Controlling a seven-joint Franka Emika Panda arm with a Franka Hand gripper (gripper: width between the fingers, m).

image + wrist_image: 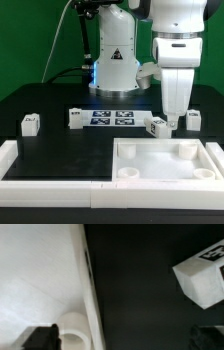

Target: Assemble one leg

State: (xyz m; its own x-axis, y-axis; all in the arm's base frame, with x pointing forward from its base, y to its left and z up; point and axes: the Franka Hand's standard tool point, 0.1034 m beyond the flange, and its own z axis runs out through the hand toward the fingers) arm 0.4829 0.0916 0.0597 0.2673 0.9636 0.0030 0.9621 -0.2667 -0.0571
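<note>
Several small white legs with black-and-white tags lie on the black table: one at the exterior view's left [30,123], one [76,119] beside the marker board, one [158,126] and one [193,118] at the right. My gripper [172,120] hangs low between the two right legs, over the back edge of the large white panel [165,160]. In the wrist view my gripper [125,339] is open and empty over the panel's edge. One leg [205,277] lies off to one side, outside the fingers [40,336]. The panel [35,280] and one round corner socket [75,331] show on the other side.
The marker board [112,118] lies flat behind the panel. A white L-shaped rail [40,165] runs along the table's front and the exterior view's left. The robot's base [115,60] stands at the back.
</note>
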